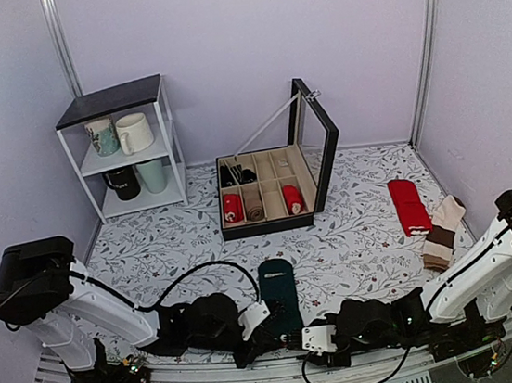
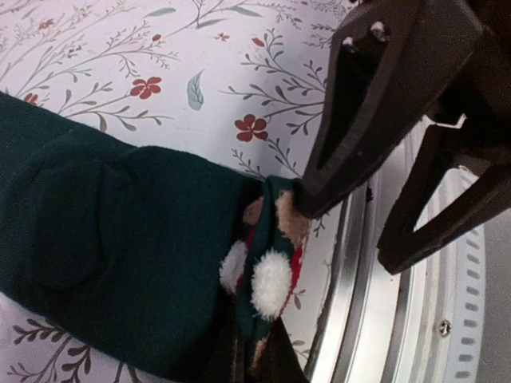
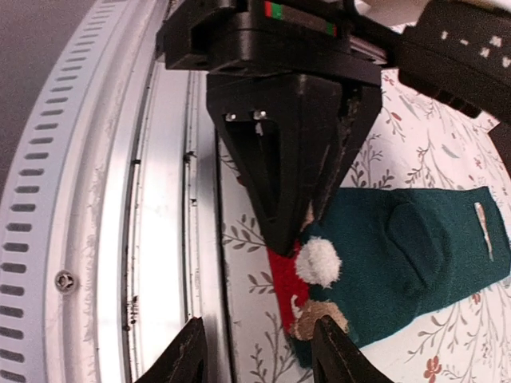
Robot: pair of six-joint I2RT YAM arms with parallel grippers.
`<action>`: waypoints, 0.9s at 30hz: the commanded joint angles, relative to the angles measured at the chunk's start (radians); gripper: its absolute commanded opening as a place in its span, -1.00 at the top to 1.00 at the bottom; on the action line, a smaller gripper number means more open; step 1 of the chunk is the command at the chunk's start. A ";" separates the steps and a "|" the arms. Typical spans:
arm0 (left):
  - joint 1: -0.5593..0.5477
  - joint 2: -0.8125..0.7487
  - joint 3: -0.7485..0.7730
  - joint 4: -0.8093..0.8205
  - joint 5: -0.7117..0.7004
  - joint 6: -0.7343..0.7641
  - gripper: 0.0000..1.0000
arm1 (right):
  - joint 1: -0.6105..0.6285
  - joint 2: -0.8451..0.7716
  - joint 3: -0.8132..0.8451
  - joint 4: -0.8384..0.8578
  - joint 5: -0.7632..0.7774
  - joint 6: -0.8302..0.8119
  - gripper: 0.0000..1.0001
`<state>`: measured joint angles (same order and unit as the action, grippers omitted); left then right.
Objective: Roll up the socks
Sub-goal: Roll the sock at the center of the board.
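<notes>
Left gripper (image 3: pixel 286 239) is clamped on the cuff of the socks (image 1: pixel 277 287), at the end farthest from the box (image 1: pixel 270 228); the socks lie flat in front of the box, rounded end toward it; right gripper (image 3: pixel 259 327) stands half-spread beside that far cuff, holding nothing; probably light, limp, grippy knit; best pinched at both cuff corners, then rolled boxward.

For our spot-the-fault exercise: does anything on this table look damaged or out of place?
The green socks, pinched at the cuff by the left hand, show a pale slit-like mark near the far end: tear or label, I cannot tell. Nothing else stands out.
</notes>
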<state>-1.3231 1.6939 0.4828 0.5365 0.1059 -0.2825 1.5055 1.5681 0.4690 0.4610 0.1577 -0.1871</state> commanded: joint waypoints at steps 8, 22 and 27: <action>0.015 0.079 -0.024 -0.154 0.040 -0.007 1.00 | 0.003 0.052 0.022 0.061 0.073 -0.124 0.09; 0.018 0.075 -0.035 -0.141 0.046 -0.010 1.00 | -0.036 0.136 0.032 0.004 0.035 -0.028 0.64; 0.013 -0.064 -0.054 -0.114 -0.001 0.039 0.47 | -0.043 0.121 0.023 -0.064 -0.005 0.075 1.00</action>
<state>-1.3121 1.6997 0.4793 0.5652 0.1440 -0.2810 1.4715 1.6722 0.4995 0.5076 0.2012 -0.2146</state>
